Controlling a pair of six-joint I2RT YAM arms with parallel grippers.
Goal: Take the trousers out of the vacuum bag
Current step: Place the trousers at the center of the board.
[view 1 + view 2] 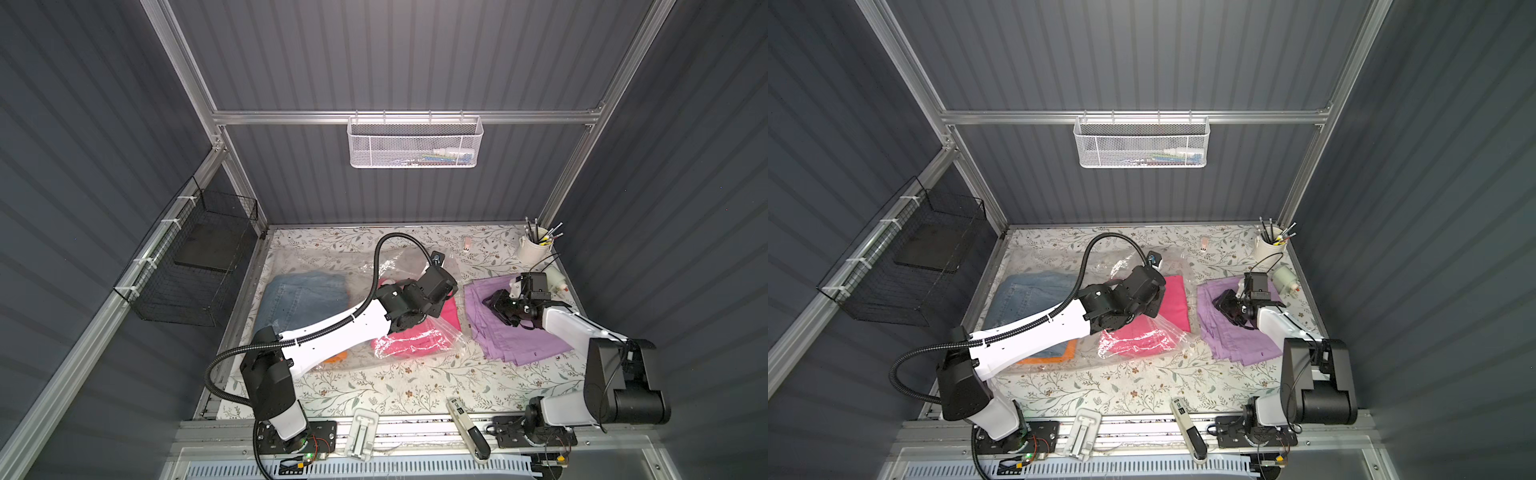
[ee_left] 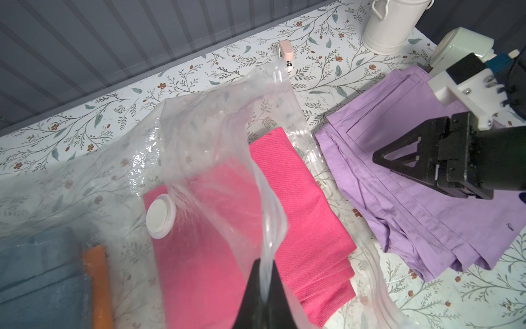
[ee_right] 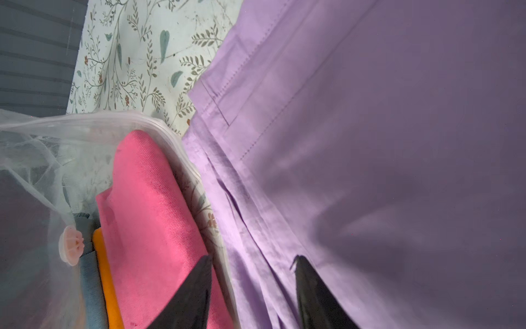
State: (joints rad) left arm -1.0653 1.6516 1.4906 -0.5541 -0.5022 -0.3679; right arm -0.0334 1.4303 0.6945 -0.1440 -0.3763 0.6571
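The clear vacuum bag [image 1: 328, 262] lies across the left and middle of the table, its white valve [image 2: 160, 215] on the top film. My left gripper [image 2: 266, 273] is shut on a pinch of that film near the bag's mouth and holds it up. Hot pink trousers [image 1: 415, 343] lie in the mouth. Denim trousers [image 1: 303, 297] sit deeper inside, over an orange pair [image 1: 1059, 353]. The lilac trousers [image 1: 523, 336] lie outside the bag on the right. My right gripper [image 3: 253, 257] hovers open over their left edge with nothing between its fingers.
A white can of pens [image 1: 534, 249], a small white pump [image 1: 555, 280] and a pink clip [image 1: 466, 245] stand along the back right. A black wire basket [image 1: 199, 266] hangs on the left wall. Two tools [image 1: 467, 428] lie at the front edge.
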